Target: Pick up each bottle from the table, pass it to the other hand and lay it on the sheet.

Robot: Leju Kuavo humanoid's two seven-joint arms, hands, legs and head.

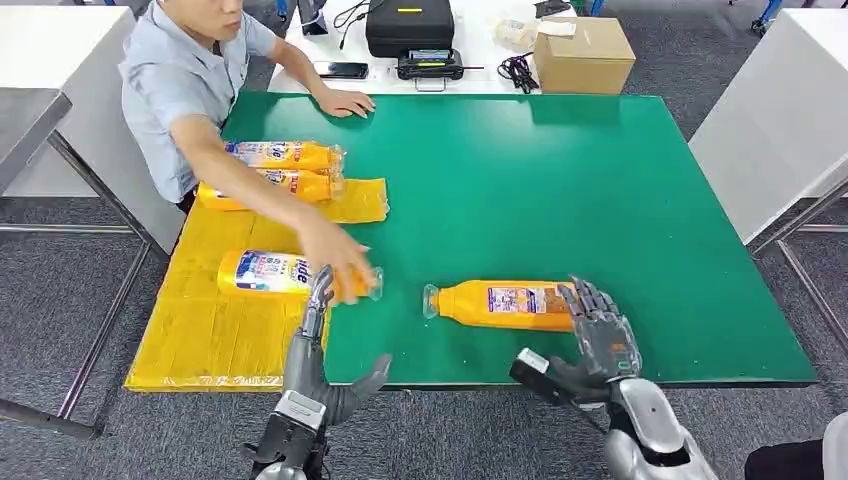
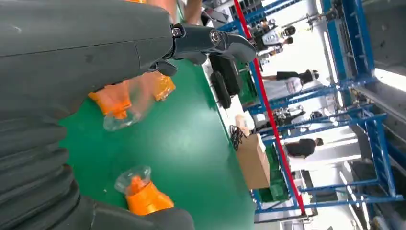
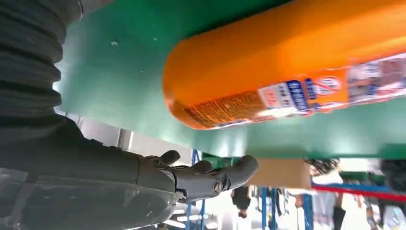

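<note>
Grey carpeted workroom, green-topped bench (image 1: 600, 180) in the middle, yellow sheet (image 1: 215, 330) draped over its left end. On the sheet, two orange bottles (image 1: 285, 155) lying side by side at the far end, and a third bottle (image 1: 270, 272) nearer the robot, its cap end reaching onto the green and covered by a person's hand (image 1: 335, 262), blurred. Person (image 1: 185, 75) seated at the far left corner, other hand flat on the green. One more orange bottle (image 1: 505, 303) lying on its side on the bare green near the front edge, clear cap pointing toward the sheet. Right robot hand (image 1: 600, 330) just at that bottle's base end, fingers spread and apart, holding nothing; contact with the bottle not clear. Left robot hand (image 1: 325, 360) raised at the front edge just below the person's hand, fingers extended, thumb out to the side, empty. Beyond the bench, a white table with a black case (image 1: 410, 25) and a cardboard box (image 1: 583, 55)
</note>
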